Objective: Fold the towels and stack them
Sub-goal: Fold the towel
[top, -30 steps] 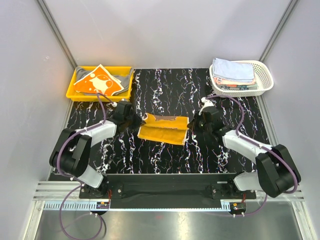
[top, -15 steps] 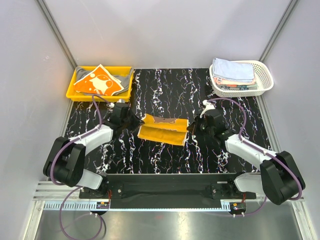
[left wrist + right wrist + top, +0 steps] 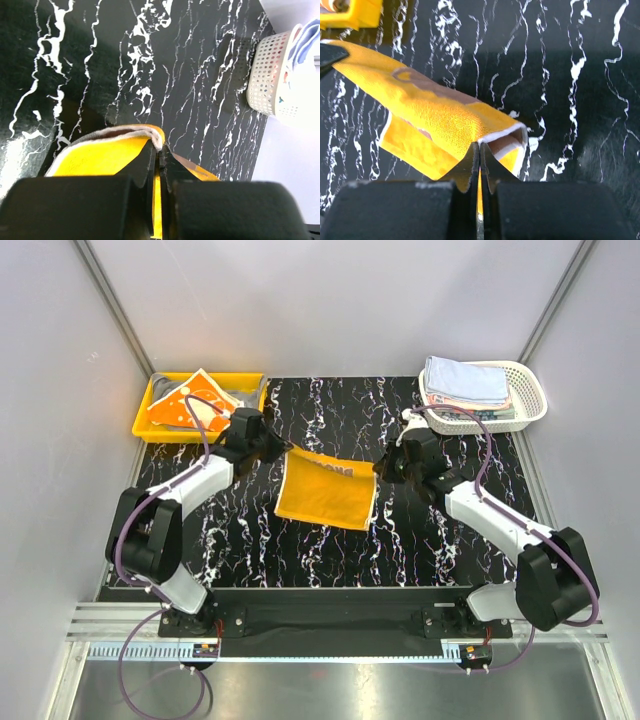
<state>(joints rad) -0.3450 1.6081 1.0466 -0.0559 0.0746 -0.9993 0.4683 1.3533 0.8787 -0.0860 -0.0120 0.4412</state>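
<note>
Orange-yellow towel point(image 3: 325, 492) is out on the black marbled desk point(image 3: 330, 405), right of the yellow tray point(image 3: 200, 434) and a bit nearer the arm bases. Left gripper point(image 3: 283, 452) is pinched tight on the towel's far corner on the tray side; the left wrist view shows the white-edged hem caught between the jaws. Right gripper point(image 3: 384, 470) is clamped the same way on the far corner away from the tray. The far edge is stretched and raised between the two; the rest slopes down toward the arm bases. Right wrist view: the corner is doubled over at the pinch, with brown print on one face. Inside the tray, an orange towel with white print point(image 3: 197, 405) lies over a grey towel point(image 3: 243, 397). White lattice basket point(image 3: 533, 405) sits well right of the tray along the same far edge, with a light blue towel point(image 3: 465, 378) topping its stack.
</note>
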